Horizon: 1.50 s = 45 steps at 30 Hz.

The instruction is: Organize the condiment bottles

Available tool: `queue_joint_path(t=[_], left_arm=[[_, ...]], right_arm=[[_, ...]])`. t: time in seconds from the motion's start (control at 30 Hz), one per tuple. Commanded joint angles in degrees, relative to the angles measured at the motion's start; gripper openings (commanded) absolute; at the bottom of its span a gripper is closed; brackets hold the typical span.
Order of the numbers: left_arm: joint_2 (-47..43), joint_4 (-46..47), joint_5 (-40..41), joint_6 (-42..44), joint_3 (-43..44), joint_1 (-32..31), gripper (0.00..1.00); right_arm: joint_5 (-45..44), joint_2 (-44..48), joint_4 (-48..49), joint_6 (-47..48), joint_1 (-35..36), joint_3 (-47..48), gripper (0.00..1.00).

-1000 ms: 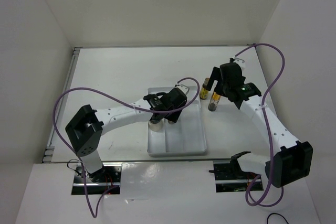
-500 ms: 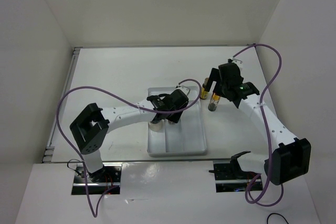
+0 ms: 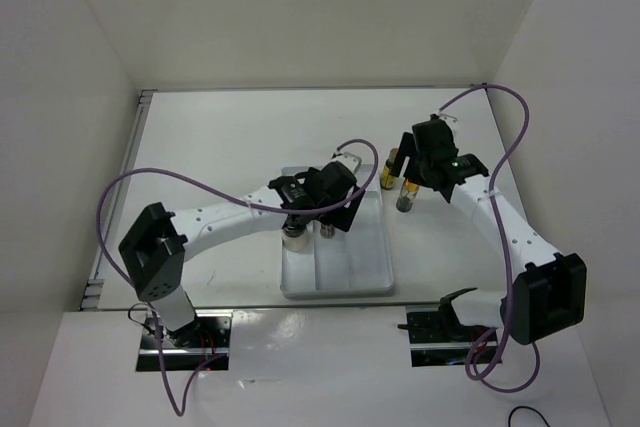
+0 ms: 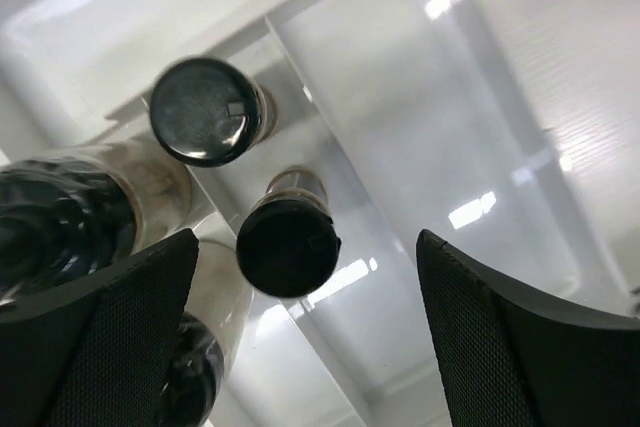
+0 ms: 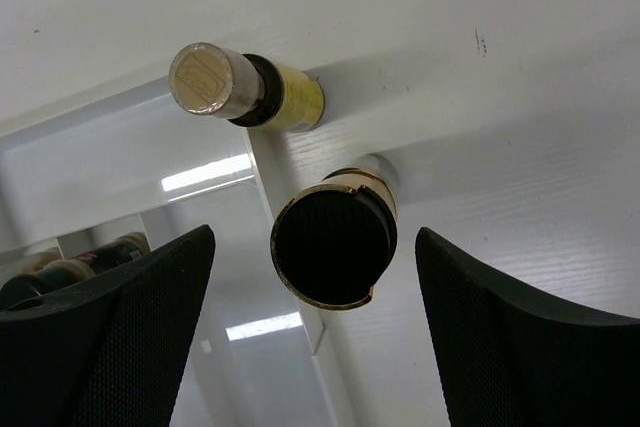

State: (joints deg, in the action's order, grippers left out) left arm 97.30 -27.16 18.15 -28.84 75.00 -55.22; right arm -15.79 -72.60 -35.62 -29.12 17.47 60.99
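Both pairs of jaws spread wide, nothing pinched.
Your left gripper (image 4: 308,239) straddles a black-capped bottle (image 4: 288,247) inside the white tray (image 3: 365,257); your right gripper (image 5: 314,234) straddles a yellow bottle (image 5: 333,247) on the table (image 3: 230,137), just right of it.

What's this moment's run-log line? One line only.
left gripper: open, above black-capped bottle in white tray | right gripper: open, above amber bottle beside tray
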Motion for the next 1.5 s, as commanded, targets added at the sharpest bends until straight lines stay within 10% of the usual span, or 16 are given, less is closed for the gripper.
queue_joint_path(t=[0.0, 0.33, 0.63, 1.1, 1.47], left_arm=[[-6.0, -1.7, 1.4, 0.2, 5.1, -0.4, 0.96], [-15.4, -8.7, 11.5, 6.2, 22.1, -0.4, 1.0], [-25.0, -8.0, 15.5, 7.5, 19.6, -0.4, 1.0], [-31.4, -6.9, 15.5, 5.1, 12.6, 1.3, 1.0], [-31.9, -6.9, 16.0, 5.1, 11.6, 1.3, 1.0]], right_arm=[[-0.6, -0.6, 1.0, -0.2, -0.2, -0.4, 0.85], [-1.7, -3.0, -0.1, -0.8, -0.2, -0.4, 0.76], [-4.8, -4.9, -1.6, -1.3, -0.2, 0.1, 0.66], [-7.2, -8.6, -4.0, -1.8, 0.4, 2.9, 0.02], [-8.6, -5.0, -12.5, -2.3, 5.3, 9.4, 0.0]])
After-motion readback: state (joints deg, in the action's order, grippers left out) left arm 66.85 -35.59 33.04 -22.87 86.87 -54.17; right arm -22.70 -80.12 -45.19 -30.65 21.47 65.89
